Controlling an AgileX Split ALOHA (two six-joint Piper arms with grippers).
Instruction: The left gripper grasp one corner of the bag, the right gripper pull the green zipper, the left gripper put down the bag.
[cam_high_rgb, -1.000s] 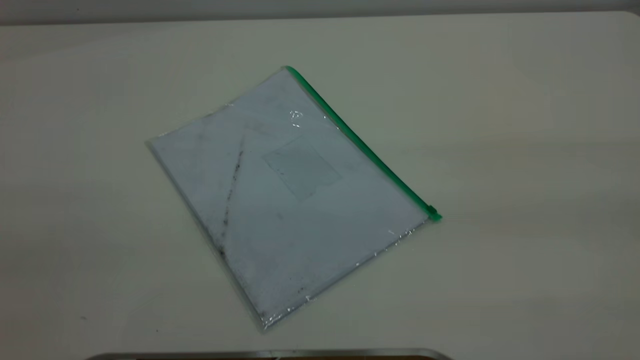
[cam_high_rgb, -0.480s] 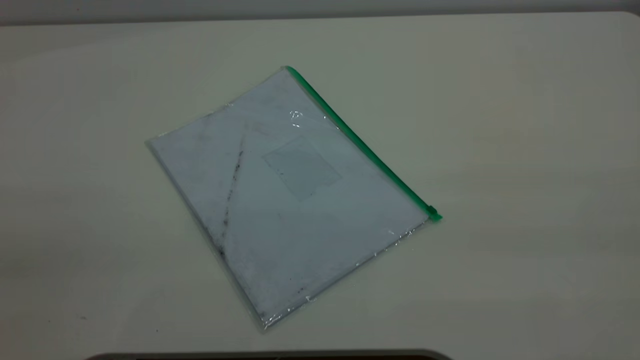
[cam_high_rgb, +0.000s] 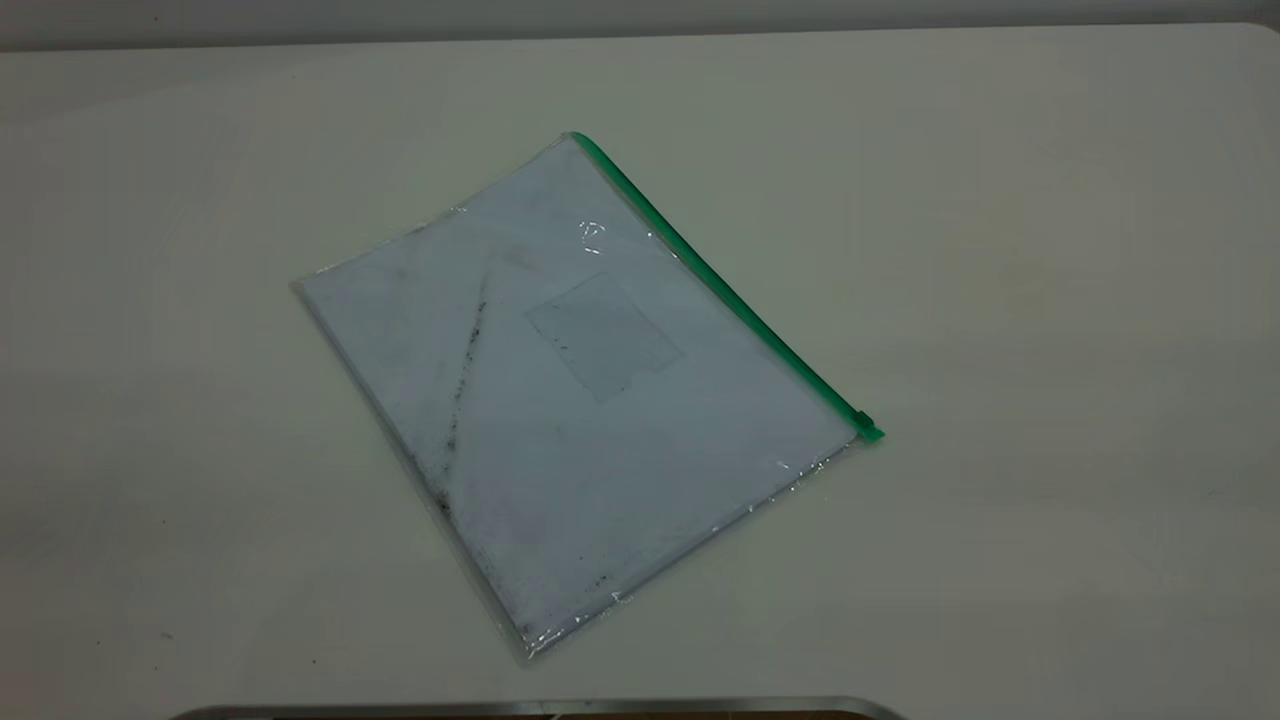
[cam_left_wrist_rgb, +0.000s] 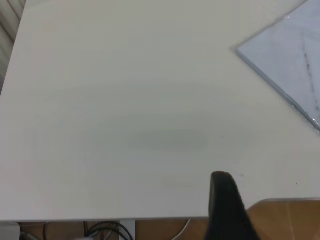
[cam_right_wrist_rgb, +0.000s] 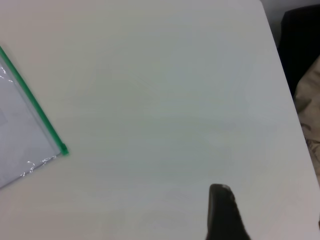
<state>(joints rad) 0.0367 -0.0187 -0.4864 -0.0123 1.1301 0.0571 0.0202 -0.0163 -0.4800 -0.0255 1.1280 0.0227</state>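
Off at the bench (cam_high_rgb: 1050, 250) edge, well apart from the bag (cam_high_rgb: 570, 400), the left claw (cam_left_wrist_rgb: 227, 210) shows one dark finger; apart or together, I cannot tell. The bag lies flat mid-bench, its zipper (cam_high_rgb: 720, 285) running from 12 toward 4 o'clock, slider at the 4 o'clock end. The right claw (cam_right_wrist_rgb: 222, 212) hangs well clear; same doubt.

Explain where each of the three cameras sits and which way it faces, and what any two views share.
Exterior: high above the table, looking steeply down at the bag and green zipper; no arm shows.
Left wrist: above the table's edge, facing a zipperless bag corner; one dark tip of the left gripper shows.
Right wrist: over bare table, facing the zipper's slider end; one dark tip of the right gripper shows.
Shared: all three show the bag.
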